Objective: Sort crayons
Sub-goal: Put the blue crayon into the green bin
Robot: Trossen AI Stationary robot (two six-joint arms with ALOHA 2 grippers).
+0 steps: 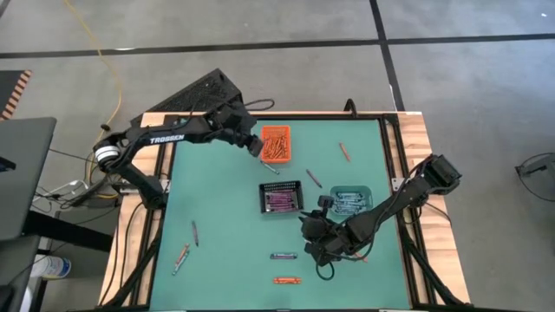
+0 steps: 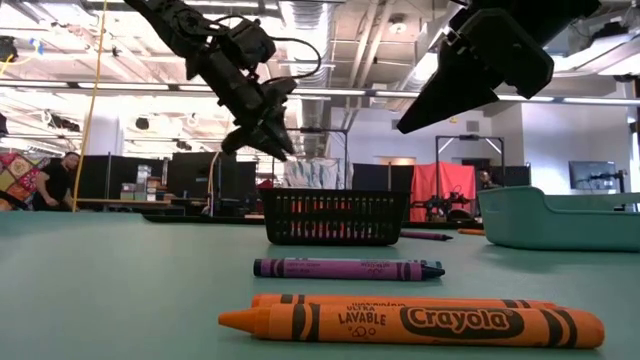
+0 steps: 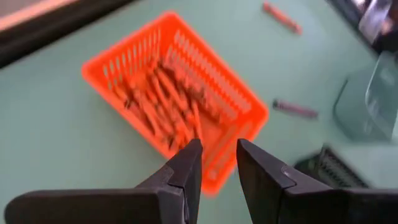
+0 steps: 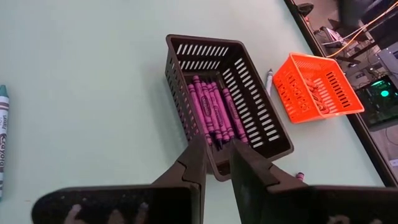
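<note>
Orange crayons (image 3: pixel 163 99) fill the orange bin (image 1: pixel 276 143), and purple ones (image 4: pixel 214 115) lie in the black mesh bin (image 1: pixel 280 185). The teal bin (image 1: pixel 364 192) stands right of the black one. Loose crayons lie flat on the green mat: a purple one (image 1: pixel 284 256) and two orange ones (image 1: pixel 287 280) near the front. My left gripper (image 3: pixel 217 144) hovers open over the orange bin's near corner, with nothing between its fingers. My right gripper (image 4: pixel 217 146) hangs just short of the black bin's near end, fingers slightly apart and empty.
More loose crayons lie on the mat: a red one (image 1: pixel 345 152) at the far right, a purple one (image 1: pixel 313 178) between the bins, and two (image 1: pixel 180 258) at the near left with another purple (image 1: pixel 195 232). A teal crayon (image 4: pixel 3 137) lies beside my right gripper.
</note>
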